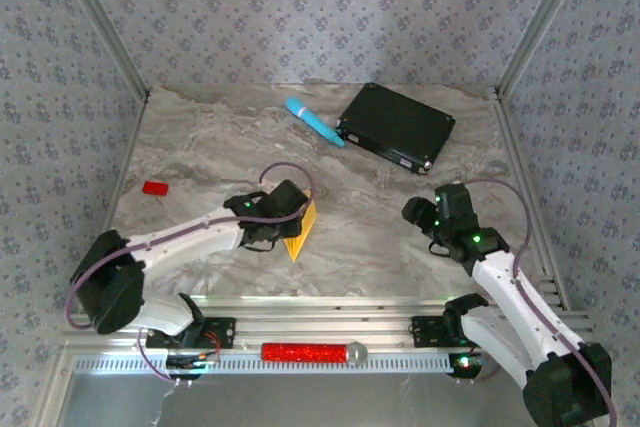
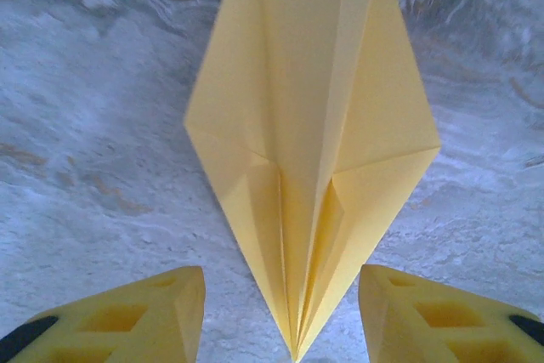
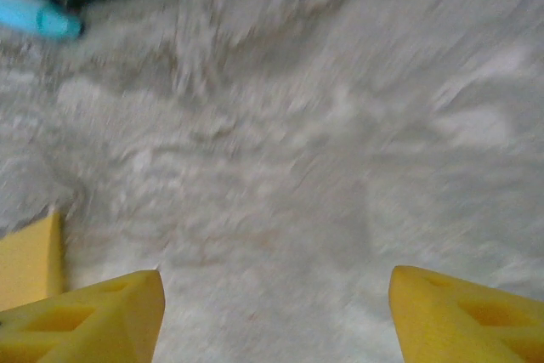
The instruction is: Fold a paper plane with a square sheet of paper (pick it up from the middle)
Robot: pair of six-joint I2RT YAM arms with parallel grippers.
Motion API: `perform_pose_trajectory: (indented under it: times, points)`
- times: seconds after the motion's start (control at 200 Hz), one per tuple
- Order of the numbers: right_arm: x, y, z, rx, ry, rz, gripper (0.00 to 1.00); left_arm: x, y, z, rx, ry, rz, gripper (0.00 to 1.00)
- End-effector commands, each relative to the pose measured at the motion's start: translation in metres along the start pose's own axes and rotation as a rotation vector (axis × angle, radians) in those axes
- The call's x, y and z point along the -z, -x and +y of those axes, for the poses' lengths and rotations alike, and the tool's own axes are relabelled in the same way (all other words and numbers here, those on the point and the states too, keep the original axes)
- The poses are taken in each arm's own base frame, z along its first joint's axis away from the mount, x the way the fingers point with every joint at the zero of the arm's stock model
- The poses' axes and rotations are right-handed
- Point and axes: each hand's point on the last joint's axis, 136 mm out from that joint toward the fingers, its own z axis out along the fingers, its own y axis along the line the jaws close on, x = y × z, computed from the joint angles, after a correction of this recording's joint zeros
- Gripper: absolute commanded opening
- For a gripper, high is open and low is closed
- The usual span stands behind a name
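Yellow-orange folded paper plane (image 1: 300, 232) lies flat on the grey marbled tabletop (image 1: 360, 247), about mid-table and slightly left, with its sharp tip toward the near edge. In the left wrist view the plane (image 2: 310, 150) shows a centre crease and wing folds. Its tip sits between the yellow fingers (image 2: 170, 312), with a gap on each side.

Left gripper (image 1: 280, 209) is partly open and grips nothing. In the top view it hangs over the plane's left edge and hides part of it.

Right gripper (image 3: 276, 312) is wide open and empty over bare table, off to the plane's right. A yellow corner shows at that view's left edge; can't tell what it is.

At the far side, a light-blue cylinder (image 1: 313, 121) lies just beside a black flat box (image 1: 396, 127); contact unclear. A small red block (image 1: 154, 187) sits far left, well apart.
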Motion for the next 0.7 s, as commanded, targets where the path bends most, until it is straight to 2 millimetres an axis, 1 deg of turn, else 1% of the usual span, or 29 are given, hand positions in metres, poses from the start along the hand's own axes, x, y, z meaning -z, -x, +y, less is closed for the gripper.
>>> perform_pose_trajectory:
  times: [0.0, 0.07, 0.135, 0.2, 0.26, 0.315, 0.35, 0.385, 0.49, 0.62, 0.665, 0.695]
  points:
    - [0.015, 0.033, -0.033, 0.132, -0.198, -0.145, 0.74, 0.021, 0.017, 0.023, 0.003, 0.049, -0.109, 0.53]
    - [0.015, 0.048, -0.039, 0.206, -0.240, -0.211, 0.77, 0.031, 0.018, 0.042, 0.029, 0.064, -0.152, 0.58]
    - [0.012, 0.063, -0.039, 0.266, -0.254, -0.278, 0.79, 0.036, 0.015, 0.061, 0.073, 0.069, -0.180, 0.63]
    - [0.006, 0.070, -0.041, 0.311, -0.268, -0.317, 0.81, 0.041, 0.016, 0.079, 0.119, 0.062, -0.208, 0.67]
    - [-0.003, 0.074, -0.042, 0.358, -0.277, -0.337, 0.81, 0.047, 0.018, 0.096, 0.146, 0.069, -0.242, 0.71]
    - [-0.011, 0.076, -0.044, 0.392, -0.284, -0.351, 0.81, 0.054, 0.022, 0.109, 0.161, 0.074, -0.281, 0.76]
    - [-0.016, 0.077, -0.043, 0.431, -0.280, -0.349, 0.83, 0.059, 0.025, 0.117, 0.164, 0.080, -0.305, 0.79]
    - [-0.018, 0.083, -0.045, 0.409, -0.289, -0.354, 0.83, 0.065, 0.029, 0.124, 0.168, 0.090, -0.335, 0.82]
    - [-0.035, 0.090, -0.049, 0.498, -0.301, -0.358, 0.83, 0.077, 0.042, 0.145, 0.160, 0.138, -0.414, 0.91]
    - [-0.062, 0.085, -0.051, 0.576, -0.262, -0.352, 0.83, 0.079, 0.057, 0.170, 0.136, 0.227, -0.446, 0.96]
    - [-0.070, 0.086, -0.049, 0.567, -0.224, -0.372, 0.83, 0.079, 0.062, 0.180, 0.132, 0.267, -0.453, 0.97]
    - [-0.072, 0.092, -0.048, 0.588, -0.225, -0.373, 0.83, 0.079, 0.066, 0.186, 0.131, 0.292, -0.459, 0.98]
